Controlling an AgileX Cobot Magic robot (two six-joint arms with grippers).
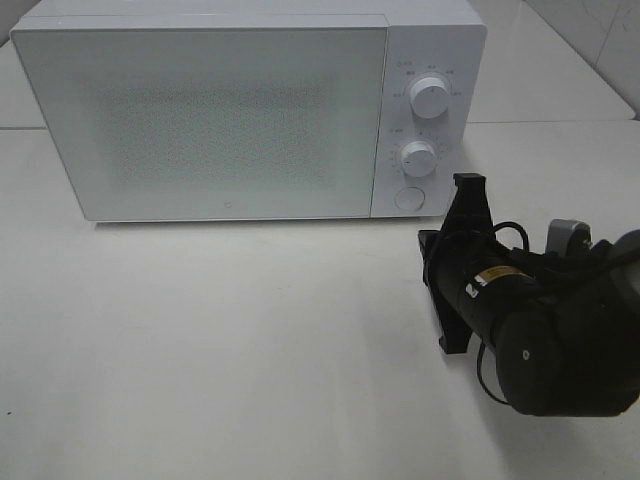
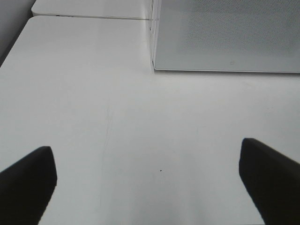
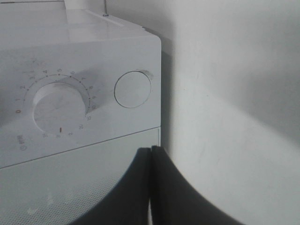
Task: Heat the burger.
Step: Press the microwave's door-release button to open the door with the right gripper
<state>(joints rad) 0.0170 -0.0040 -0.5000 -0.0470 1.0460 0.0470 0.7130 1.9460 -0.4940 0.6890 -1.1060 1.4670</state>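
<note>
The burger shows in no view. The microwave [image 1: 220,120] ahead of both grippers has its door [image 1: 200,120] shut, and the speckled panel is too frosted to see through, so where the burger lies cannot be told. The left arm is cut out of the high view. Its wrist camera shows the left gripper [image 2: 145,145] released, fingers [image 2: 26,183] spread wide over bare white table [image 2: 117,93]. Far beyond the right gripper [image 1: 468,182] stands a pale, seemingly tiled wall [image 1: 600,40]. This gripper is clenched on nothing, jaws pressed together, its tip near the round button [image 3: 133,89] but apart from it. Past the button sit the lower dial [image 1: 418,157] and the upper dial [image 1: 429,96].
</note>
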